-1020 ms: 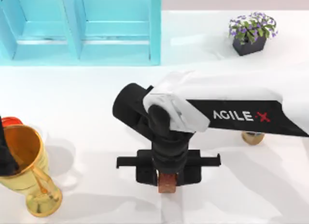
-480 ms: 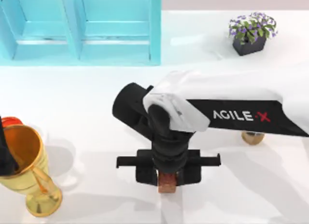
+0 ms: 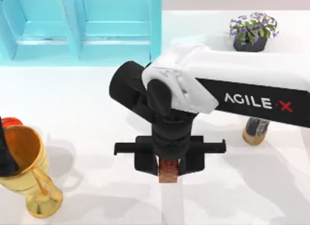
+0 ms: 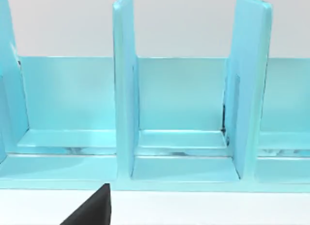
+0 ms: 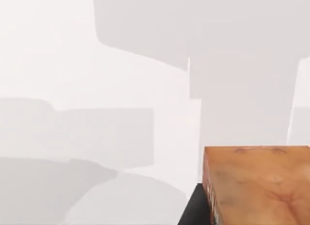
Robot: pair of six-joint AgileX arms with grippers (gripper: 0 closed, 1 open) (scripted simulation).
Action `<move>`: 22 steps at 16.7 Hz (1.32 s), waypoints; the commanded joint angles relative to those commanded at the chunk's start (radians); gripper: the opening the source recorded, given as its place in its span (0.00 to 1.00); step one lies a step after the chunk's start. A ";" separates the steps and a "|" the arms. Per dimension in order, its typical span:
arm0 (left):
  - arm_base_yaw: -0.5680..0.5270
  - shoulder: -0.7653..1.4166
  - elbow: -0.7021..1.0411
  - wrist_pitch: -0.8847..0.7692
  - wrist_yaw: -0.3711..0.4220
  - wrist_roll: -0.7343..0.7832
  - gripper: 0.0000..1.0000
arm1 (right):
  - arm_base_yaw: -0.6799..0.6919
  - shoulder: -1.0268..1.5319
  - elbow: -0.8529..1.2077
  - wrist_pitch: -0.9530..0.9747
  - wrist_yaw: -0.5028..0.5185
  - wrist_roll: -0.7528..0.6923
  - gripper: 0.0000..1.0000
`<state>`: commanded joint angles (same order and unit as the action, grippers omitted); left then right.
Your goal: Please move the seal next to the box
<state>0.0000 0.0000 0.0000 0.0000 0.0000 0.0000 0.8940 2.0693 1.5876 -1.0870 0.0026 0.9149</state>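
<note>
Small dark-red rectangular seal (image 3: 168,171) with orange-tan base (image 5: 256,184) sits clamped between the right tool (image 3: 168,172) fingers, low-centre over the white surface (image 3: 97,104); contact with the surface unclear. Turquoise compartmented box (image 3: 116,28) is well apart, at the far left. Amber bottle (image 3: 254,131) stands right of the seal. Left tool (image 3: 6,152) at the left edge by a gold goblet (image 3: 29,171); can't tell its state.

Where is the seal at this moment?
In the top view the seal sits near the table's front middle, gripped in the right claw, with the golden goblet far to its left and the blue box behind.
</note>
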 joint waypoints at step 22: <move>0.000 0.000 0.000 0.000 0.000 0.000 1.00 | -0.823 -0.014 0.346 -0.361 -0.002 -0.826 0.00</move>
<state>0.0000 0.0000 0.0000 0.0000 0.0000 0.0000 0.0715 2.0553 1.9336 -1.4480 0.0009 0.0889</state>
